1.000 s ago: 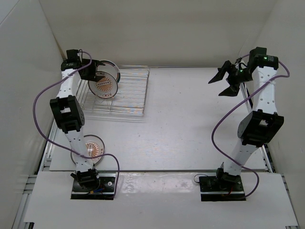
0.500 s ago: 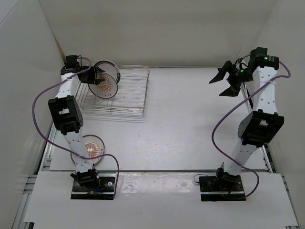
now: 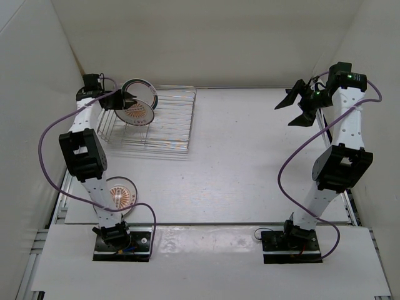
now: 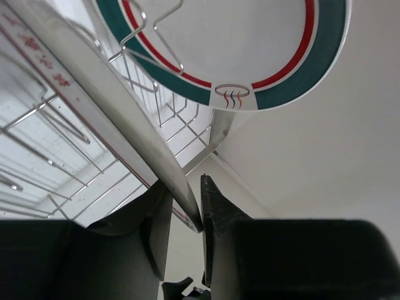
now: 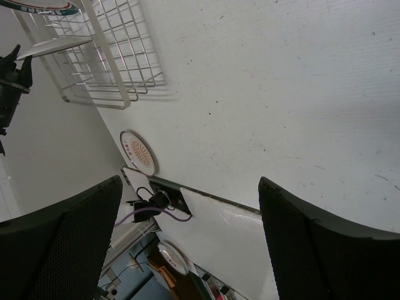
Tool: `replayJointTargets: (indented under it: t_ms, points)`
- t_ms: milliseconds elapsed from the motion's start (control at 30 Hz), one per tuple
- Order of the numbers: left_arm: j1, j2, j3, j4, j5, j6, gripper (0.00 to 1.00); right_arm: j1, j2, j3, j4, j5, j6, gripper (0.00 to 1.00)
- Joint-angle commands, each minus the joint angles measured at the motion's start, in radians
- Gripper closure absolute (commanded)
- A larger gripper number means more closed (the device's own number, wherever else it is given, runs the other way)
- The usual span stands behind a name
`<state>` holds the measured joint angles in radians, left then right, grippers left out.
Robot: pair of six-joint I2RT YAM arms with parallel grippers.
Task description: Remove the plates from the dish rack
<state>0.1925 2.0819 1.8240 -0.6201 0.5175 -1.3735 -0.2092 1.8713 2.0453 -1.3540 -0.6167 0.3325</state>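
**A:** From above, where is the left claw (image 3: 130,100)?
**B:** At the far left of the dish rack (image 3: 169,125), pinching the rim of a tilted sunburst plate (image 3: 139,113). The green-rimmed plate (image 3: 140,87) stands just behind it. A second sunburst plate (image 3: 120,194) lies flat on the counter (image 3: 250,156) by the left arm's base. The right claw (image 3: 283,115) hangs spread, well apart.
**A:** And the left wrist?
**B:** Both fingers (image 4: 156,219) are pressed on that plate's edge, with the green-rimmed plate above.
**A:** The right wrist?
**B:** The fingers (image 5: 62,250) are wide apart and hold nothing. The rack is far off.
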Motion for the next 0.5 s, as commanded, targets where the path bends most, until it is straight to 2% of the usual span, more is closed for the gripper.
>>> replayJointTargets:
  t_ms: [0, 233, 467]
  points:
    - [-0.007, -0.114, -0.032, 0.026, 0.024, -0.071, 0.7, -0.006, 0.002, 0.006, -0.139, -0.025, -0.003, 0.1]
    - [-0.005, -0.187, -0.052, 0.034, 0.032, -0.137, 0.79, -0.004, 0.006, 0.009, -0.139, -0.047, -0.006, 0.1]
    - [-0.001, -0.22, -0.025, 0.083, 0.064, -0.219, 0.82, -0.002, 0.002, 0.015, -0.14, -0.058, -0.012, 0.1]
